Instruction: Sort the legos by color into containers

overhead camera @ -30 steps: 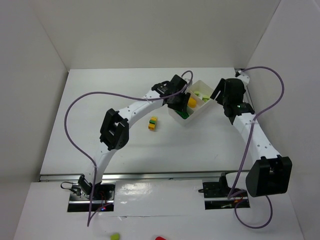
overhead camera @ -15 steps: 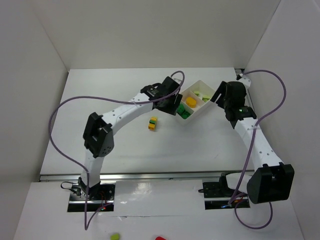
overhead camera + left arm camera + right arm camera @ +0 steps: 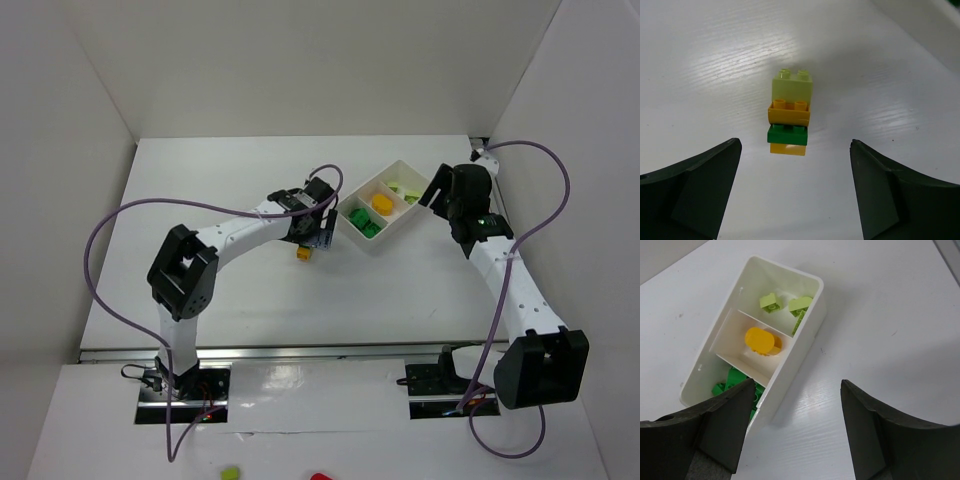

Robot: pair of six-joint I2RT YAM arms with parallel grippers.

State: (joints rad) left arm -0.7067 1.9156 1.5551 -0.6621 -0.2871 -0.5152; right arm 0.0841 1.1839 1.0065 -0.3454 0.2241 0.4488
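White table (image 3: 250,290) boxed in by plain white walls (image 3: 300,70). One stack of legos (image 3: 789,117) lies loose on the table left of the tray (image 3: 402,228), near it but apart. The stack has four bricks in a row: pale green, orange-yellow, dark green, yellow. Its long axis runs straight away from the left wrist camera, with the pale green end and its studs pointing away and the yellow end nearest. The left gripper (image 3: 794,161) hangs over the stack with jaws wide apart; the stack is centred in the gap, touching neither finger. The tray's long axis runs diagonally, from near-left to far-right in the top view. It has three compartments in a line: dark green bricks (image 3: 735,382) at the near-left end, yellow-orange pieces (image 3: 760,340) in the middle, pale green bricks (image 3: 785,305) at the far-right end. The right gripper (image 3: 796,390) is by the tray's right side, jaws apart, nothing between them. It isn't touching the tray wall.
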